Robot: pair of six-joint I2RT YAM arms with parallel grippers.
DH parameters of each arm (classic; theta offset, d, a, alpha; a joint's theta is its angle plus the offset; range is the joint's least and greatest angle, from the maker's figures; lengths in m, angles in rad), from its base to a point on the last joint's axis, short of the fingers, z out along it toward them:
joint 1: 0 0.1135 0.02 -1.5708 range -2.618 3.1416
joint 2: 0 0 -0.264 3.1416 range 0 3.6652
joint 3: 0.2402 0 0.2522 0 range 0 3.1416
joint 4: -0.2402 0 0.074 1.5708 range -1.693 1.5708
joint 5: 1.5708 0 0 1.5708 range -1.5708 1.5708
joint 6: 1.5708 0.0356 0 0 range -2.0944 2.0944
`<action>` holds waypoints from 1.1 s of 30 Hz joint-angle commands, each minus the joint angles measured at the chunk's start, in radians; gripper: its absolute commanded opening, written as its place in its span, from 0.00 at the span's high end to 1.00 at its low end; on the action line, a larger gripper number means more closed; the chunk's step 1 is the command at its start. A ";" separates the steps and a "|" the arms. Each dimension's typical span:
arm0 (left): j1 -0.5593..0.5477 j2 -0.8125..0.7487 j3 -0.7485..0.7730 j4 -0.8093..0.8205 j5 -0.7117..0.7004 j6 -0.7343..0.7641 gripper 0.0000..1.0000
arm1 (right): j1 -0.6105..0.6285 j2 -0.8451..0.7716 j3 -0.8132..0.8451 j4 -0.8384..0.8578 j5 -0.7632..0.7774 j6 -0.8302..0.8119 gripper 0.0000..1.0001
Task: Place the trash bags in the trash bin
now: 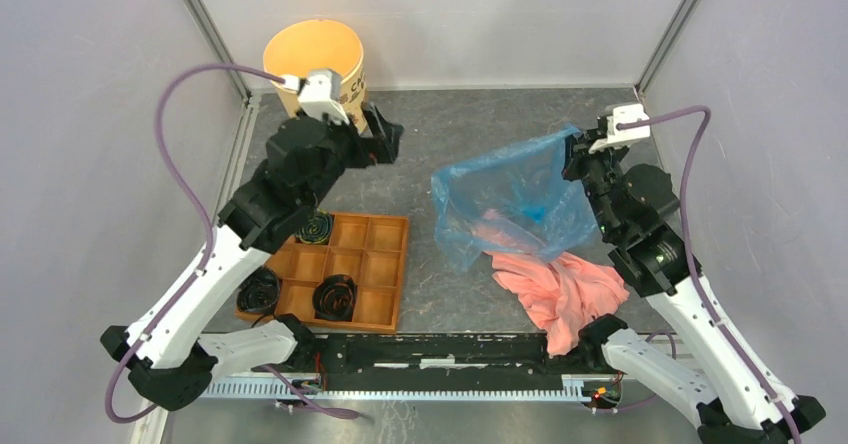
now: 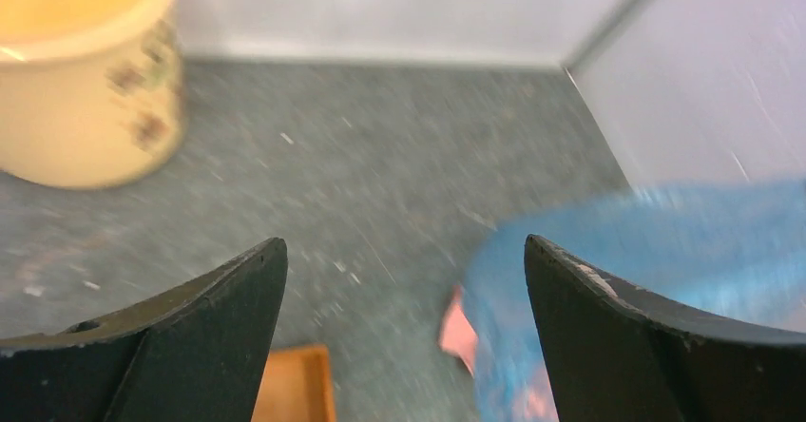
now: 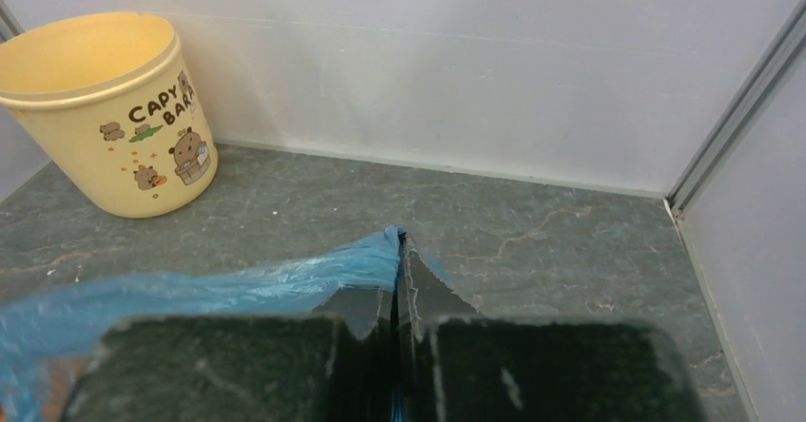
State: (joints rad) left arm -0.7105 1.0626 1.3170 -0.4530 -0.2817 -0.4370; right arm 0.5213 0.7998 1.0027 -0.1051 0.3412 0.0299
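The right gripper (image 1: 578, 150) is pinched tight on a corner of the blue bag (image 1: 510, 199), holding it up over the pink cloth (image 1: 565, 289) on the worktop (image 1: 470, 114), while the left gripper (image 1: 386, 140), wide open and empty, hangs between bag and far-corner bin (image 1: 312, 59), seemingly to help.

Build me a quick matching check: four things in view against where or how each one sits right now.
Things:
1. trash bag
2. trash bin
3. pink cloth
4. left gripper

States:
A. open, holding nothing
B. upright in the far-left corner
C. pinched at one edge by the right gripper
D. crumpled on the table, near right

Pairs: 1-C, 2-B, 3-D, 4-A
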 commanded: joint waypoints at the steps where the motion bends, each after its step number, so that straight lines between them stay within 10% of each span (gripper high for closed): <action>1: 0.043 0.089 0.175 -0.050 -0.308 0.155 0.00 | -0.001 -0.052 -0.046 0.055 -0.042 0.021 0.99; 18: 0.370 0.978 0.975 -0.087 -0.177 0.363 0.00 | -0.001 -0.128 -0.138 0.058 -0.180 0.010 1.00; 33: 0.439 1.118 0.976 -0.092 -0.038 0.376 0.34 | -0.001 -0.093 -0.122 0.045 -0.198 -0.002 0.99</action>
State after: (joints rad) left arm -0.2623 2.1830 2.2852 -0.5537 -0.3790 -0.1020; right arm 0.5213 0.7101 0.8680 -0.0921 0.1619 0.0360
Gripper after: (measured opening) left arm 0.700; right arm 0.011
